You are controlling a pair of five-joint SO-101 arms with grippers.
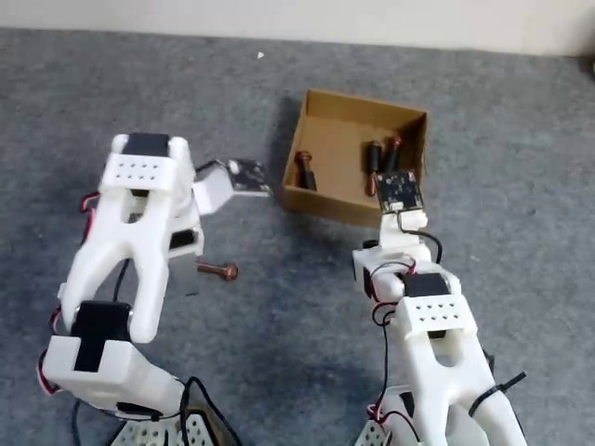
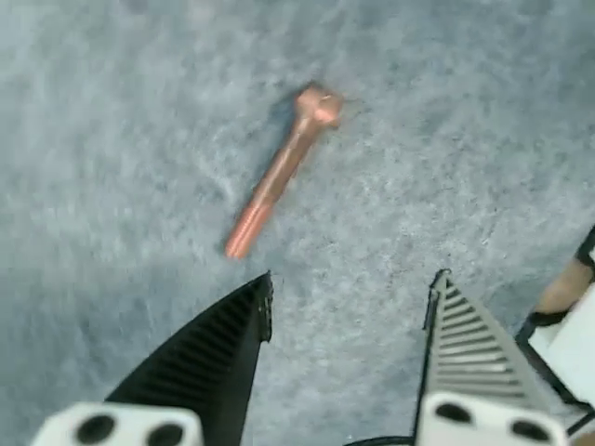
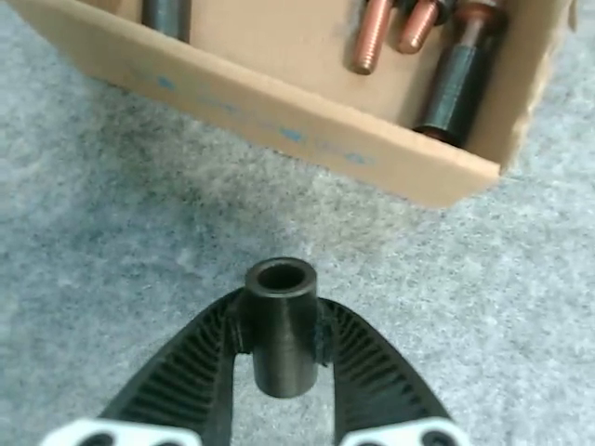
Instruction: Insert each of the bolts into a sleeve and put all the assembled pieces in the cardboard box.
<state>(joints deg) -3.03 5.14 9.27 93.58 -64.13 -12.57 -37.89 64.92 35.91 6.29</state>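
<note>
Near edge first: the left arm [image 1: 121, 251] and the right arm [image 1: 432, 321] stood side by side on the grey carpet [image 1: 288, 325], both stretched away from their bases.

On the right, the right gripper [image 3: 279, 318] was clamped on a dark sleeve [image 3: 282, 348]. Its two ribbed fingers [image 3: 200, 358] pressed on either side of the barrel, and the hollow end poked out past the tips. The sleeve was above the carpet, just short of the near wall of the cardboard box [image 3: 279, 125]. From above, that arm's wrist sat right at the same wall of the cardboard box [image 1: 325, 200].

Over to the left: the left gripper [image 2: 353, 279] was spread wide, nothing between its fingers [image 2: 228, 344], one black and one pale. Just beyond the tips, one copper bolt [image 2: 279, 181] lay flat on the carpet, on a slant, with its head at the far end. In the high view that bolt [image 1: 218, 270] lay beside the left arm, well apart from the box.

Farthest out was the box itself, open at the top. Inside were the assembled pieces [image 1: 374, 160], copper bolts seated in dark sleeves. One lay toward the left arm's side and two lay close together on the other side. The right wrist view caught copper shanks [image 3: 372, 37] and a dark sleeve with a copper head [image 3: 460, 70] against the box wall.
</note>
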